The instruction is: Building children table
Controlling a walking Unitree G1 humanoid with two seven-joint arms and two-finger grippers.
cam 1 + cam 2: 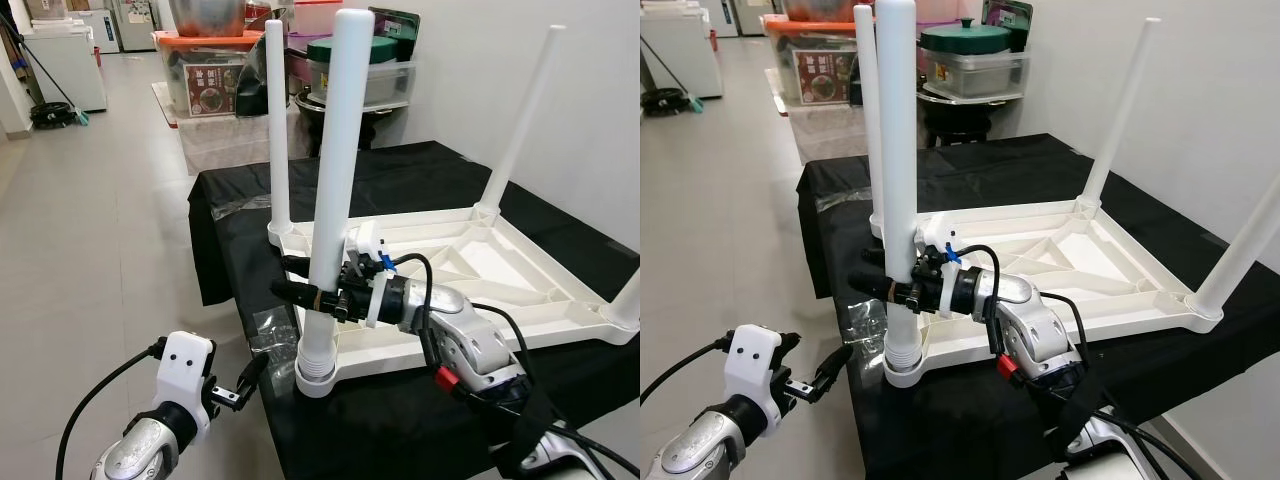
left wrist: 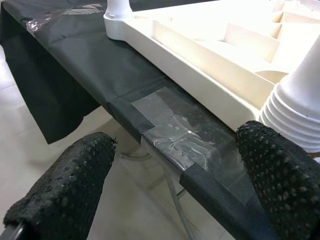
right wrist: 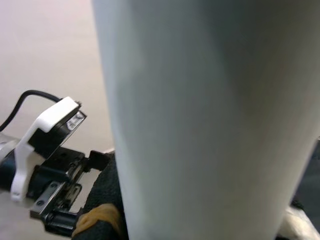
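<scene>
While the white children's table (image 1: 470,270) lies upside down at centre frame on the black-draped bench (image 1: 400,420), the right tool (image 1: 300,292) clamps its nearest leg (image 1: 335,150) low down — fingers closed around it. Lower left, the left tool (image 1: 250,378) hangs wide open and empty beside the bench edge.

No lettering can be read with certainty anywhere. At about eleven o'clock in the left eye view, a dark red label (image 1: 209,88) on a storage box (image 1: 172,72) carries print too small to decipher.
</scene>
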